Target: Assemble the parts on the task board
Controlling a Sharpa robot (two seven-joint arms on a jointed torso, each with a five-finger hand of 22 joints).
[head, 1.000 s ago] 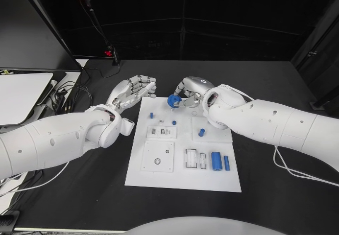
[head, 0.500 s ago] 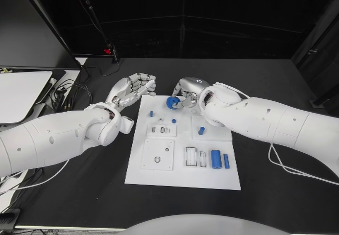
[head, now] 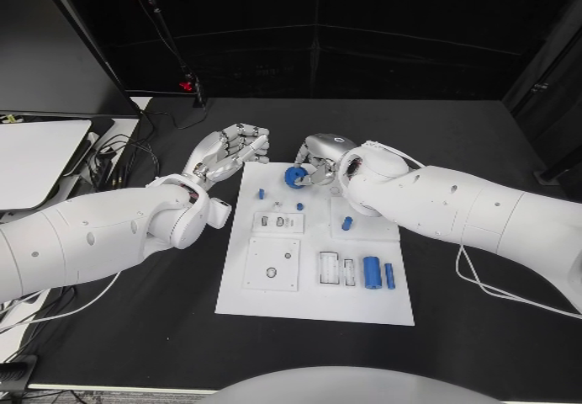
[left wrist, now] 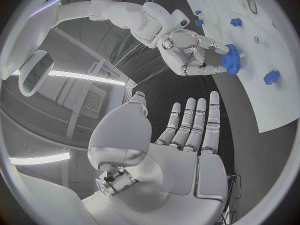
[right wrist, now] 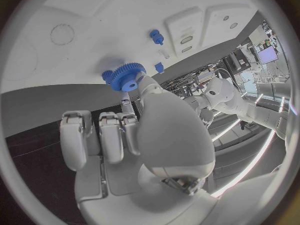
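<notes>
1. My right hand [head: 321, 160] pinches a blue gear [head: 295, 175] between thumb and a fingertip, over the far edge of the white task board [head: 364, 307].
2. The right wrist view shows the gear's toothed rim [right wrist: 125, 76] close above the board, near a small blue peg [right wrist: 155, 35].
3. My left hand [head: 228, 153] holds nothing; its fingers lie straight and side by side, just off the board's far left corner.
4. Two blue cylinders [head: 371, 273] lie in the board's near right section.
</notes>
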